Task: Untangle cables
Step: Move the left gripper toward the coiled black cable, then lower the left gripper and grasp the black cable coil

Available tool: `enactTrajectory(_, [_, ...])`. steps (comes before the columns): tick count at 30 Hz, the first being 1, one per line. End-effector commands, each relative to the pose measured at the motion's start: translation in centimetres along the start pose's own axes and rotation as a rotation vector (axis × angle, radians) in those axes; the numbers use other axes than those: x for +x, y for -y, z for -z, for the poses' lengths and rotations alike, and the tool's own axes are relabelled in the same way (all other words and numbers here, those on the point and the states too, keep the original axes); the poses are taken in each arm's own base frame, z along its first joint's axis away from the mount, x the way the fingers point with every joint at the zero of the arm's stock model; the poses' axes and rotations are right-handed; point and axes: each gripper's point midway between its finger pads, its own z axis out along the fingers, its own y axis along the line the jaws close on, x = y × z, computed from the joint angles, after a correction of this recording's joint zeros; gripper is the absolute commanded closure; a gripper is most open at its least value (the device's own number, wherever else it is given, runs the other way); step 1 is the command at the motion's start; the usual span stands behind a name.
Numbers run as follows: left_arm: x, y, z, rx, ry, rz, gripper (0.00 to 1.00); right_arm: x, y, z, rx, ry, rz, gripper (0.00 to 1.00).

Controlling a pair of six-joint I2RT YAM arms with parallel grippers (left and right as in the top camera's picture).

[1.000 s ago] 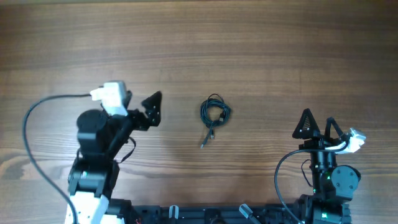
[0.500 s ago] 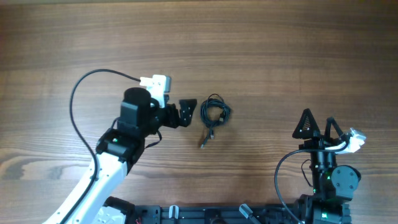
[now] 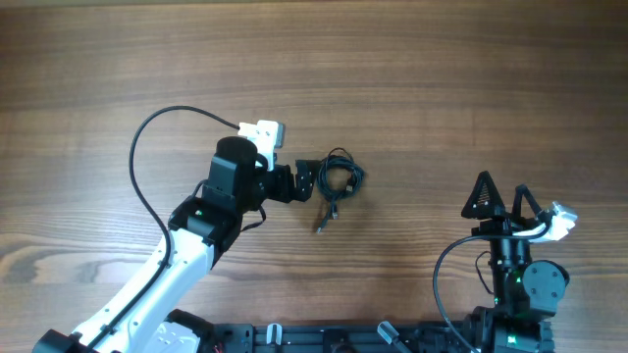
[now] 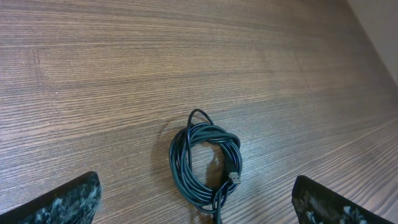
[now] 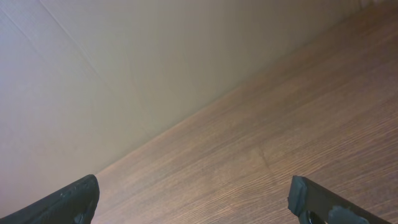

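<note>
Cables [image 3: 340, 177]: one small black coiled bundle lying flat on the wooden desk [image 3: 412, 69], near the middle of the overhead view. A loose tail [image 3: 324, 218] runs out of the coil toward the robot's side of the desk.

Left wrist view: the cables [image 4: 205, 158] form several stacked loops. A small plug [image 4: 236, 178] rests on the right part of the coil. How the two cords cross inside the bundle cannot be made out.

Left tool [image 3: 306, 180]: arm reaches in from the left, and the tool sits just beside the left edge of the coil. Contact cannot be judged from overhead. In the wrist view the left tool [image 4: 196, 202] has its jaws spread wide, with the coil between the two fingertips and clear of both. Nothing is gripped.

Right tool [image 3: 502, 201]: at the right side of the desk, well apart from the cables. Jaws spread wide, empty. Its wrist view [image 5: 193, 202] shows only bare desk and a pale wall [image 5: 93, 74].
</note>
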Motion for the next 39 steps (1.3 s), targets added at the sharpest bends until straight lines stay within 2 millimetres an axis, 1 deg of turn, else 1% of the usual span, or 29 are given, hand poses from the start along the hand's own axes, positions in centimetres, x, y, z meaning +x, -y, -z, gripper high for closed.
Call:
enactTrajectory(1, [-0.9,0.3,0.0,0.0,0.02,-0.009,0.0,0.1,-0.2,0.0,-0.011,-0.004,0.011,0.0])
enactTrajectory(13, [-1.2,0.4,0.0,0.005,0.03,-0.008,0.0,0.1,-0.2,0.0,-0.011,-0.004,0.011,0.0])
enactTrajectory(15, [-1.5,0.9,0.0,0.031,0.041,-0.009,0.0,0.1,-0.2,0.0,-0.011,-0.004,0.011,0.0])
enactTrajectory(17, [-2.0,1.3,0.0,0.05,0.059,0.035,0.0,0.1,-0.2,0.0,-0.011,-0.004,0.01,0.0])
enactTrajectory(20, [-1.6,1.1,-0.1,0.04,0.044,0.085,0.0,0.1,-0.2,0.0,-0.011,-0.004,0.011,0.0])
enactTrajectory(22, [-1.4,1.3,-0.1,0.04,0.038,0.091,0.01,0.1,-0.2,0.0,-0.011,-0.004,0.011,0.0])
enactTrajectory(26, [-0.8,1.2,-0.6,-0.038,0.046,0.107,0.01,0.1,-0.2,0.0,-0.011,-0.004,0.01,0.0])
enactTrajectory(28, [-0.2,1.4,-1.0,-0.058,0.036,0.1,0.0,0.1,-0.2,0.0,-0.011,-0.004,0.01,0.0])
enactTrajectory(30, [0.6,1.0,-1.7,-0.103,0.028,0.134,0.0,0.1,-0.2,0.0,-0.011,-0.004,0.01,0.0])
enactTrajectory(33, [2.3,0.5,-3.5,-0.159,-0.027,0.131,0.0,0.1,-0.2,0.0,-0.011,-0.004,0.011,0.0])
enactTrajectory(37, [3.8,-1.2,-6.3,-0.243,-0.118,0.111,0.0,0.1,-0.2,0.0,-0.011,-0.004,0.01,0.0])
enactTrajectory(38, [4.3,-1.5,-7.1,-0.256,-0.144,0.102,0.05,0.1,-0.2,0.0,-0.011,-0.004,0.01,0.0])
enactTrajectory(39, [4.7,-1.7,-7.7,-0.265,-0.163,0.098,0.13,0.1,-0.2,0.0,-0.011,-0.004,0.011,0.0])
